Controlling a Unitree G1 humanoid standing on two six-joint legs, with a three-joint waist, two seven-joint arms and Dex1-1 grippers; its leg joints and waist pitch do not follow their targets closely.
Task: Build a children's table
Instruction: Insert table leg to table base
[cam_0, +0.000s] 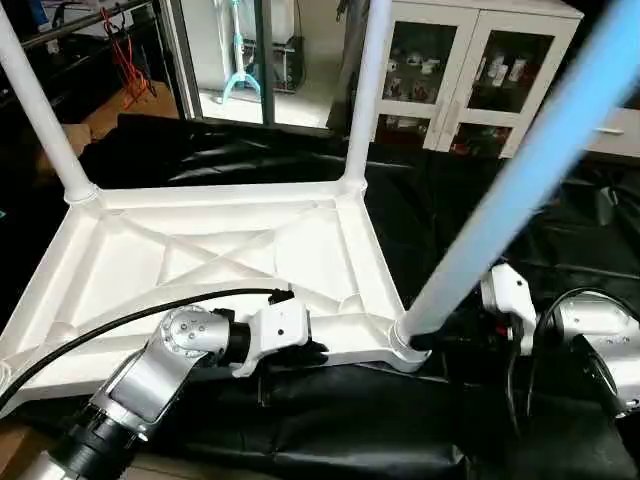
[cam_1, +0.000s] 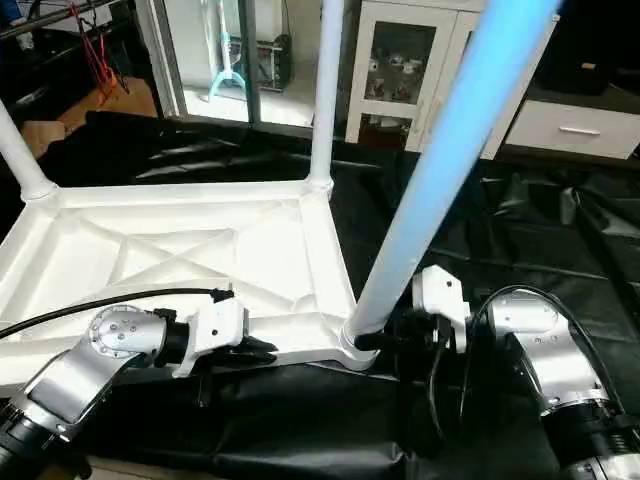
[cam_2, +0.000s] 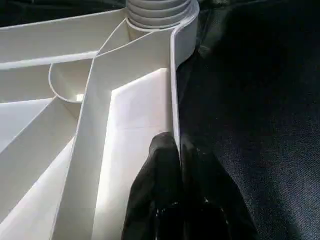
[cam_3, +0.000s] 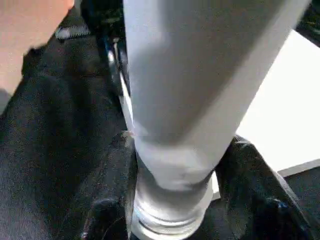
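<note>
Left hand (cam_2: 172, 165) is pinched tight on the near rim of the upturned tabletop (cam_0: 200, 260), one black finger on each side of the thin white edge. Right hand (cam_3: 175, 200) grips the base of the near-right leg (cam_1: 450, 150), fingers (cam_3: 260, 185) spread around the tube just above the corner socket (cam_1: 355, 345) it stands in. Two more legs (cam_0: 365, 90) rise from the far corners. X-shaped ribs face up, and the tabletop lies on black sheeting (cam_1: 480, 230) with a white cabinet (cam_0: 470, 70) beyond.

White tabletop (cam_0: 200, 250) lies underside up, three legs (cam_0: 365, 90) standing in corner sockets.
</note>
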